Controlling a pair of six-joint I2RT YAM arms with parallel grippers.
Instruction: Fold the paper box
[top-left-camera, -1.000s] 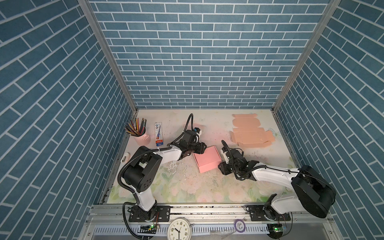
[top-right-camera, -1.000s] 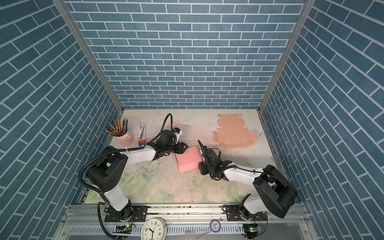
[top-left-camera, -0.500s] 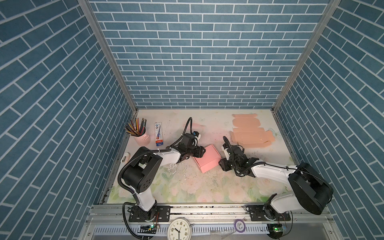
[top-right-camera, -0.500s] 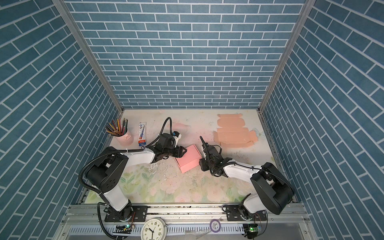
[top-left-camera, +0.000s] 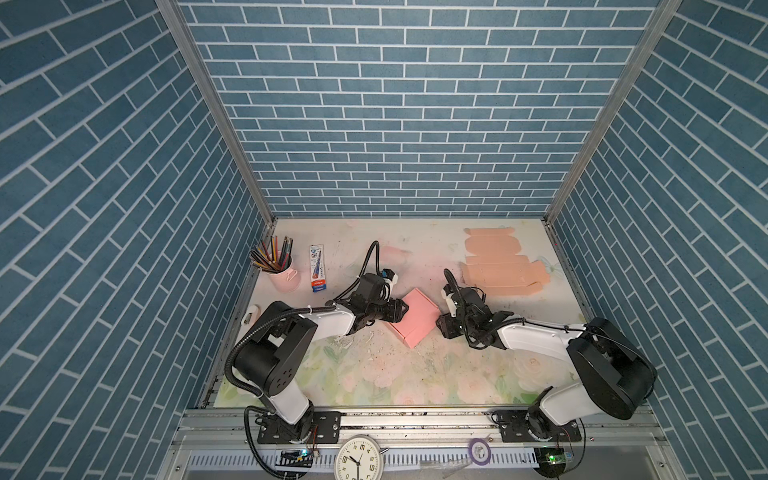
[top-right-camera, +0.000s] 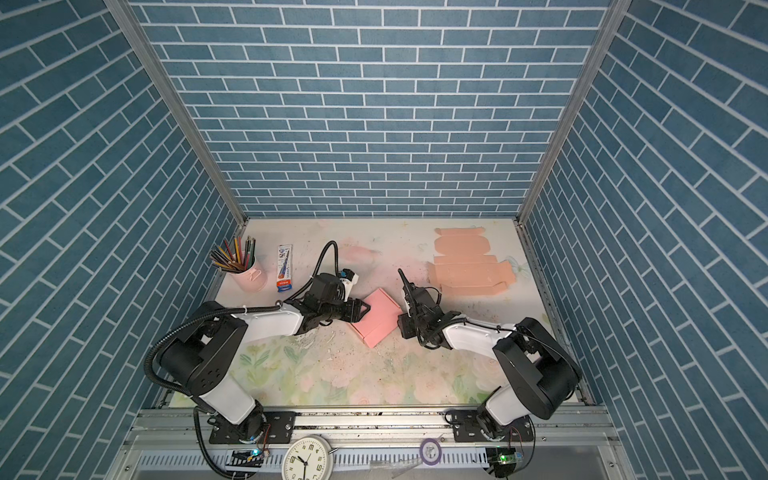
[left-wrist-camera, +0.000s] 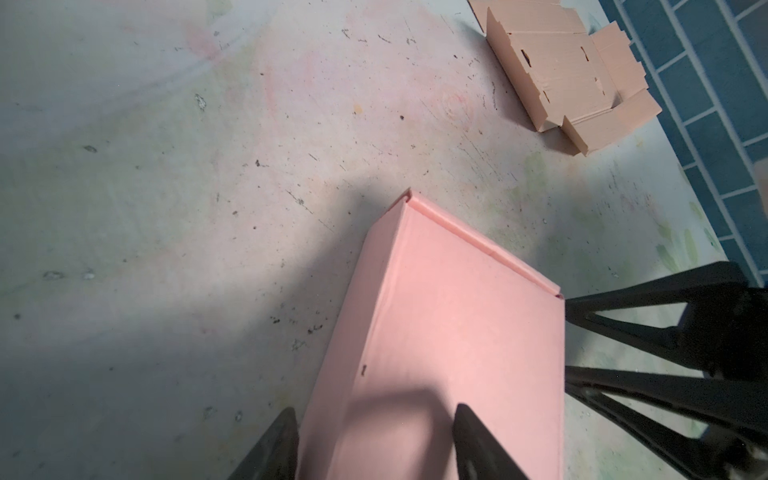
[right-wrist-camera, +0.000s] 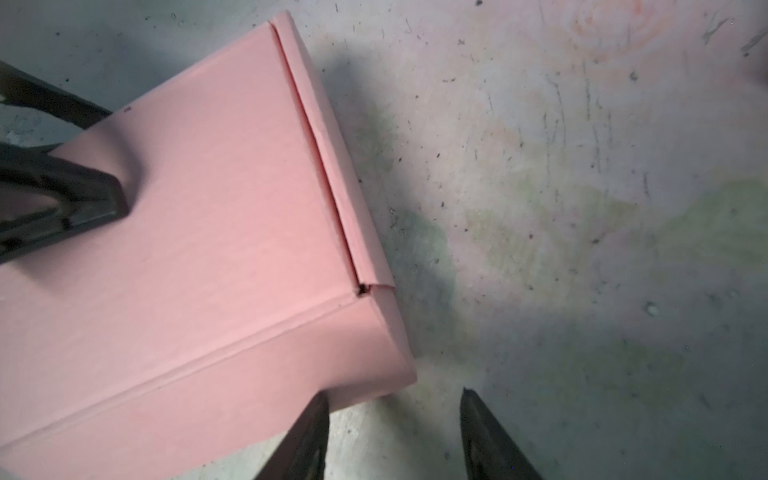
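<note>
Paper box (top-left-camera: 415, 318), pink, lid folded down, flat on flowered mat (top-left-camera: 374, 374), turned corner-on in both top views, between the two grippers.

Left gripper (top-left-camera: 401, 309) at box's edge on left arm's side, jaws spread. One finger (right-wrist-camera: 91, 187) over lid, contact not tellable. Other finger (left-wrist-camera: 278, 449) down beside box's side wall. Nothing pinched.

Right gripper (top-left-camera: 439, 323) at box's opposite edge, jaws spread and empty. One fingertip (right-wrist-camera: 309, 428) just beside box's corner, other clear of box over bare mat. In left wrist view, tips right at box's edge; touching or barely apart, cannot tell.

Lid seam along one short edge of box, small slit at its corner.

Flat peach cardboard blanks (top-left-camera: 498, 270) well apart from box, beyond it on right arm's side. Pink cup of pencils (top-left-camera: 282, 274) and slim printed packet (top-left-camera: 318, 268) well apart from box, beyond it on left arm's side. White flecks (top-left-camera: 345, 343) on mat near box, toward arm bases. Clock (top-left-camera: 358, 459) well apart from box, off mat.
</note>
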